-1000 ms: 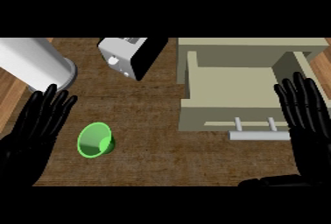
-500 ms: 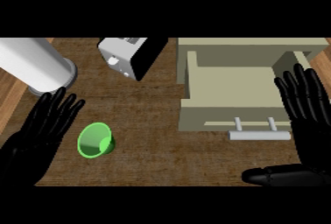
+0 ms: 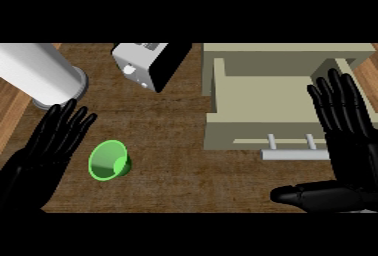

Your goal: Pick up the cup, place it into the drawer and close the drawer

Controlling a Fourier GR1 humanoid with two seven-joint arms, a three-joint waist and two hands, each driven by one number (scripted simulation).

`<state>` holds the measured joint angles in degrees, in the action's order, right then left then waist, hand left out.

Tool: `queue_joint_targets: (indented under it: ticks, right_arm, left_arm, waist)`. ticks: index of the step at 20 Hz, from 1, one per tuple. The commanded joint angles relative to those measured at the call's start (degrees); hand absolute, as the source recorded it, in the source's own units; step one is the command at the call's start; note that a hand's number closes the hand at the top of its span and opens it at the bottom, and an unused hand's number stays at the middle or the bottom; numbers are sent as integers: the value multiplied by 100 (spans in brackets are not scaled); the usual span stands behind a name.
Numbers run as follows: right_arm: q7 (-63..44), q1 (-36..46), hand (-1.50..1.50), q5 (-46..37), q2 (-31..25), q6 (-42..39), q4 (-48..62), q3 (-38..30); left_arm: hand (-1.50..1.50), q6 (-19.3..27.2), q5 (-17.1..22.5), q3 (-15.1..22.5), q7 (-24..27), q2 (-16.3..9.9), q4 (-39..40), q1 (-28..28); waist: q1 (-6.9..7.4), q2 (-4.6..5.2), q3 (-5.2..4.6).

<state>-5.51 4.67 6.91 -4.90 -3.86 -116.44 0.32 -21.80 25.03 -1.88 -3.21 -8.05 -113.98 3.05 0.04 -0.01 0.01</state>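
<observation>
Tabletop (image 3: 184, 165) of dark brown runs across most of the view, with lighter wood showing at the left and right edges. Bare room lies in the middle, between the cup and the drawer front. The beige drawer (image 3: 266, 107) stands pulled open at upper right, its pale bar handle (image 3: 295, 155) toward me. A big white cylinder (image 3: 37, 72) is cut off at the upper left corner; I cannot tell what it is. A white and black appliance (image 3: 151, 62) stands tilted at top centre, partly cut by the upper edge. My right hand (image 3: 347, 145) lies open beside the drawer handle, fingers straight over the drawer's right wall, thumb out low. My left hand (image 3: 48, 145) is open too, fingers spread, just left of the cup and not touching it. The green cup (image 3: 109, 160) stands upright, mouth facing up toward me. Since a moment ago my left hand has edged closer to the cup; the cup has not moved.
</observation>
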Motion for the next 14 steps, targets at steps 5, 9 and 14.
queue_joint_targets:
  ticks: [5, 9, 14]
  right_arm:
    - [12, -48, -150, -284, 220, 135, -112, 234]
    - [399, -183, -150, -107, 99, -149, 110, 16]
    - [-315, 283, -150, -147, 82, 197, -165, -126]
  left_arm:
    - [-150, 39, 45, -391, -258, -125, 619, -493]
    - [-150, -528, -482, -295, 625, 31, 755, 430]
    - [-150, -605, -321, -597, 448, -174, 1041, 333]
  waist:
    - [-13, 1, -1]
    - [7, 0, -1]
    - [8, -2, -2]
